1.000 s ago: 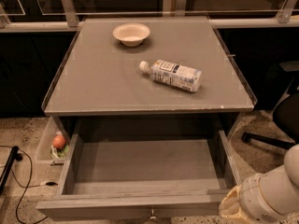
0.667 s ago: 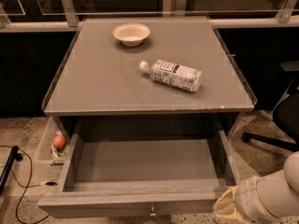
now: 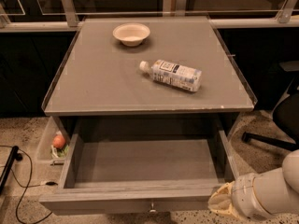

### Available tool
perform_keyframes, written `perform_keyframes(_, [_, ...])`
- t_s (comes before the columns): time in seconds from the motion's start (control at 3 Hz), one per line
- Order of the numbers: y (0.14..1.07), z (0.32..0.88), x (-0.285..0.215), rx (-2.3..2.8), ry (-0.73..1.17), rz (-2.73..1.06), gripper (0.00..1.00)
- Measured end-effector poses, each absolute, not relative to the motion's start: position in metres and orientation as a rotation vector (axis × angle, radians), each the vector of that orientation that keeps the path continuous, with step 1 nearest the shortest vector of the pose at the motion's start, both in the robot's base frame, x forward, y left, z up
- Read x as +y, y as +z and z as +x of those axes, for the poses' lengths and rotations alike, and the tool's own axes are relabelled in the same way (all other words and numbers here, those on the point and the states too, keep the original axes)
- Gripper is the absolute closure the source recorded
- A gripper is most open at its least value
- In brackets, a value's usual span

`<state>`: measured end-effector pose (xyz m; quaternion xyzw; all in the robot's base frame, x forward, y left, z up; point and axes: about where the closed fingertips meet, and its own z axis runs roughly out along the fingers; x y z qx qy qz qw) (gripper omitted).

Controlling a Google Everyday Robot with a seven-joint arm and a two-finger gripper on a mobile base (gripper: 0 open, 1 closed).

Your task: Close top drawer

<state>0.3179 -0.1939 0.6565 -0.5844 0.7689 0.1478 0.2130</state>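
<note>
**Camera view, looking down on the work area.** A square grey table (image 3: 107, 83) with a slightly raised rim fills the upper half.

The top drawer (image 3: 140, 162), a wide, shallow grey wooden drawer with a plain flat front, stands pulled far out from under the tabletop, toward the camera. Its grey floor and both side walls are in plain sight. Its small round metal knob (image 3: 152, 206) sits at the centre of the front, at the lower edge of the view.

My gripper (image 3: 223, 203), a pale yellowish end piece on the thick white arm (image 3: 271, 195), is in the lower right corner, level with the right end of the drawer front and well to the right of the knob. I cannot tell whether it touches the wood. I also cannot tell whether it is released or clenched.

On the tabletop:
- A shallow round cream bowl (image 3: 131, 33) stands upright near the far edge, left of centre.
- A clear plastic bottle with a printed label (image 3: 172, 74) lies on its side near the middle, its white cap pointing left. It is apart from the bowl.

On the speckled floor:
- At left, beside the table leg, is a pale translucent bin (image 3: 44, 146) holding a small orange-red round object (image 3: 58, 141).
- A thin black cable (image 3: 21, 190) curls across the lower left.
- The black base of an office chair (image 3: 275, 125) shows at the right edge.
</note>
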Motion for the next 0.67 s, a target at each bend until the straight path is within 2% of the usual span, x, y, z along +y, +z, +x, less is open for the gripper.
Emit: perform_keyframes(0.67, [0.6565, 0.3180, -0.1939, 2.134, 0.410, -1.622, 0.11])
